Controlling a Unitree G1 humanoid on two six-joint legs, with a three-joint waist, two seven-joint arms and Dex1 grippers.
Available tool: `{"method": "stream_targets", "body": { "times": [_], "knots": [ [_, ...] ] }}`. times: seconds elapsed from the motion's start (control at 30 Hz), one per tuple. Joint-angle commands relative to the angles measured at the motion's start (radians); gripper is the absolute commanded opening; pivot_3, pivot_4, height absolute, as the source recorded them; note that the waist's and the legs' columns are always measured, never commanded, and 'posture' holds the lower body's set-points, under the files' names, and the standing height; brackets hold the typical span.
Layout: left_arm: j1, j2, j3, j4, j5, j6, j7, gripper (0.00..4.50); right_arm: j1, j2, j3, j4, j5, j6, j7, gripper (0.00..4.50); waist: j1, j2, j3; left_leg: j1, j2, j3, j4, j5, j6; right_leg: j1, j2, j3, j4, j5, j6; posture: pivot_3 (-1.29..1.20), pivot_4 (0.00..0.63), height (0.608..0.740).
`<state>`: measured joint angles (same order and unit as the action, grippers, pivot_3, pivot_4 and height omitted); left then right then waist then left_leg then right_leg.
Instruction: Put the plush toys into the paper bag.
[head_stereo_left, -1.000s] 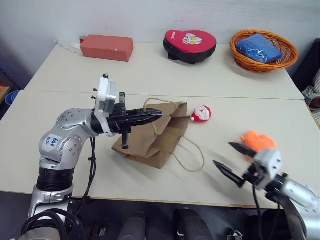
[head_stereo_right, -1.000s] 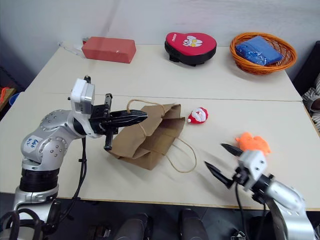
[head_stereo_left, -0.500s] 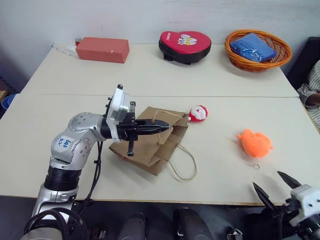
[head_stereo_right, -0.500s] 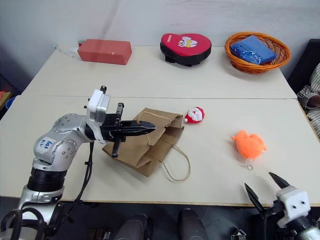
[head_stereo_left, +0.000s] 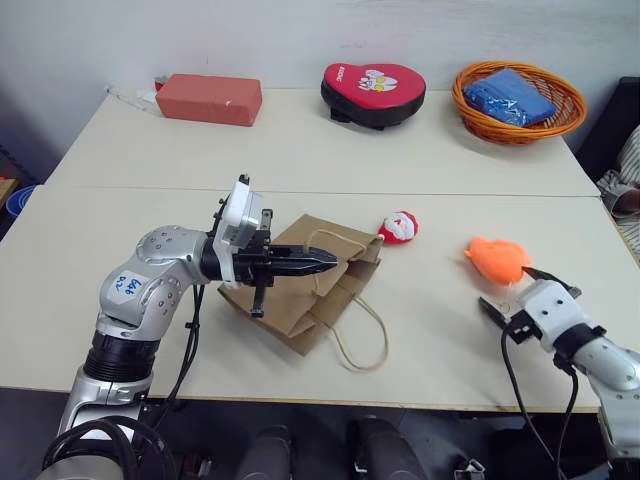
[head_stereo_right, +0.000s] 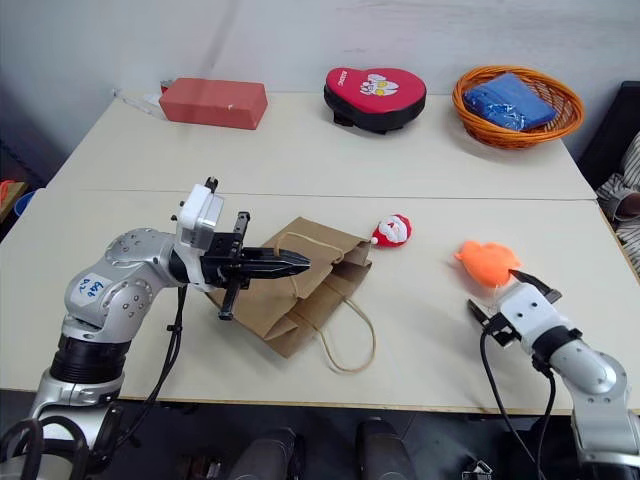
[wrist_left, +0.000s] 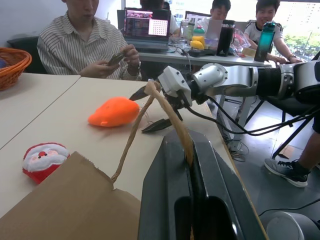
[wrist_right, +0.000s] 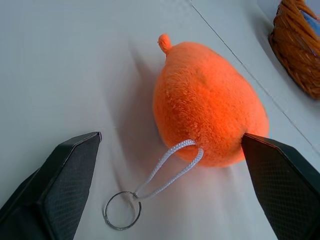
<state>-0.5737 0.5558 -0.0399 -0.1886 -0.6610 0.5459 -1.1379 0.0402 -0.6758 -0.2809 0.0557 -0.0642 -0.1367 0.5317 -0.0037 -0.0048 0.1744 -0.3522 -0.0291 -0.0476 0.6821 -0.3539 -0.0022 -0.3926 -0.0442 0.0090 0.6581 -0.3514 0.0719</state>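
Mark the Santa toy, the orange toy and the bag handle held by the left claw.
Santa toy (head_stereo_left: 400, 227), left eye view, on its red-and-white body.
Orange toy (wrist_right: 207, 115), right wrist view, middle of its fuzzy body.
Bag handle (wrist_left: 165, 102), left wrist view, on the cord's loop.

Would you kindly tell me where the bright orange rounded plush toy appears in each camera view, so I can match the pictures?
Left eye view: right of centre, bright orange rounded plush toy.
Right eye view: right of centre.
Left wrist view: left of centre.
Right wrist view: centre, cord loop trailing.
Shared landmark: the open right hand next to it.
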Motion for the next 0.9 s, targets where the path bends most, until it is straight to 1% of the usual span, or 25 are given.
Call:
{"method": "stream_targets", "body": {
  "times": [0.03, 0.2, 0.33, 0.4, 0.57, 0.67, 0.83, 0.9],
  "knots": [
    [0.002, 0.003, 0.019, -0.049, -0.017, 0.006, 0.018, 0.00, -0.026, -0.030, -0.001, 0.087, -0.052, -0.038, -0.061, 4.49, 0.002, 0.000, 0.000, 0.000, 0.000, 0.000, 0.000, 0.000, 0.000, 0.000, 0.000, 0.000, 0.000, 0.000, 0.000, 0.00, 0.150, 0.740],
    [0.013, 0.009, 0.029, -0.061, -0.020, 0.011, 0.033, 0.00, -0.011, -0.046, -0.012, 0.090, -0.072, -0.105, -0.109, 4.49, 0.008, 0.000, 0.000, -0.002, 0.000, 0.000, 0.000, 0.000, 0.000, 0.000, 0.000, 0.000, -0.001, 0.000, 0.000, 0.00, 0.150, 0.740],
    [0.011, 0.004, 0.028, -0.060, -0.019, 0.009, 0.042, 0.00, -0.042, -0.059, 0.022, 0.091, -0.099, -0.097, -0.108, 4.49, 0.003, 0.000, 0.000, -0.002, 0.000, 0.000, 0.000, 0.000, 0.000, -0.001, 0.000, 0.000, -0.001, 0.000, 0.000, 0.00, 0.150, 0.740],
    [0.008, 0.001, 0.026, -0.057, -0.018, 0.008, 0.042, 0.00, -0.075, -0.065, 0.043, 0.103, -0.112, -0.094, -0.111, 4.49, 0.002, 0.000, 0.000, -0.001, 0.000, 0.000, 0.000, 0.000, 0.000, -0.001, 0.000, 0.000, 0.000, 0.000, 0.000, 0.00, 0.150, 0.740],
    [-0.006, -0.014, 0.015, -0.046, -0.015, 0.006, 0.045, 0.00, -0.228, -0.049, 0.126, 0.239, -0.143, -0.067, -0.117, 4.49, -0.009, 0.000, 0.000, -0.001, 0.000, 0.000, 0.000, 0.000, 0.000, -0.001, 0.000, 0.000, 0.001, 0.000, 0.000, 0.00, 0.150, 0.740],
    [-0.010, -0.016, 0.014, -0.047, -0.015, 0.008, 0.045, 0.00, -0.285, -0.054, 0.162, 0.272, -0.148, -0.094, -0.106, 3.89, -0.008, 0.000, 0.000, -0.001, 0.000, 0.000, 0.000, 0.000, 0.000, -0.001, 0.000, 0.000, 0.001, 0.000, 0.000, 0.00, 0.150, 0.740],
    [-0.012, -0.004, 0.023, -0.041, -0.012, 0.007, 0.039, 0.00, -0.289, -0.067, 0.177, 0.268, -0.135, -0.100, -0.089, 2.09, -0.002, 0.000, 0.000, -0.002, 0.000, 0.000, 0.000, 0.000, 0.000, -0.002, 0.000, 0.000, 0.000, 0.000, 0.000, 0.00, 0.150, 0.740],
    [-0.015, 0.002, 0.030, -0.037, -0.017, 0.017, 0.045, 0.00, -0.279, -0.070, 0.166, 0.252, -0.113, -0.110, -0.079, 1.44, -0.001, 0.000, 0.000, -0.002, 0.000, 0.000, 0.000, 0.000, 0.000, -0.002, 0.000, 0.000, 0.000, 0.000, 0.000, 0.00, 0.150, 0.740]
  ]
}}
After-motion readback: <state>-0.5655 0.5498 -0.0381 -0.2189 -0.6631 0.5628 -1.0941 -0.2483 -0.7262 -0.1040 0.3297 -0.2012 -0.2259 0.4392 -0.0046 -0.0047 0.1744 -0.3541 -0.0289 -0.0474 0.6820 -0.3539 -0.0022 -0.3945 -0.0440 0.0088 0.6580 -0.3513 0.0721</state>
